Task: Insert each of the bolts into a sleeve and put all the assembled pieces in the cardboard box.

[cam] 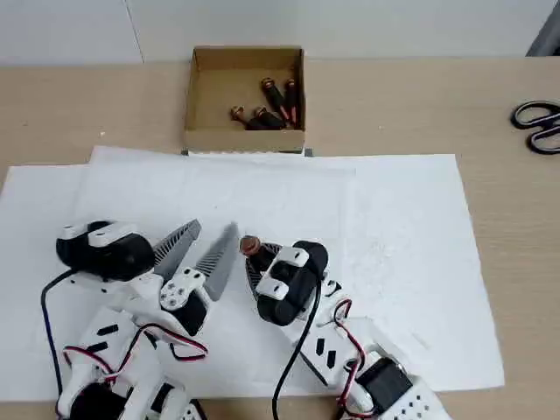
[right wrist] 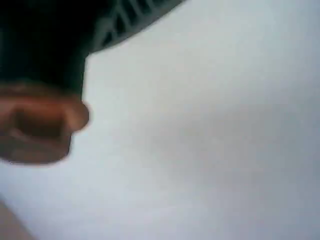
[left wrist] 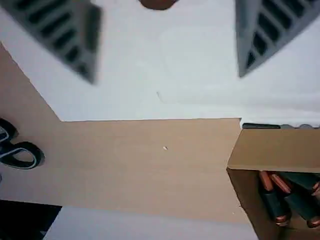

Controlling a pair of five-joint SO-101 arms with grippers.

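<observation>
The cardboard box stands at the table's far edge with several assembled dark pieces with copper heads inside; they also show in the box in the left wrist view. My left gripper hovers open over the white paper, with nothing between its grey fingers. Just to its right, my right gripper is shut on a bolt with a copper head. That copper head sits close up under a dark body in the right wrist view.
White paper sheets cover the near half of the wooden table. Scissors lie at the far right edge. The far edge of the paper touches the box.
</observation>
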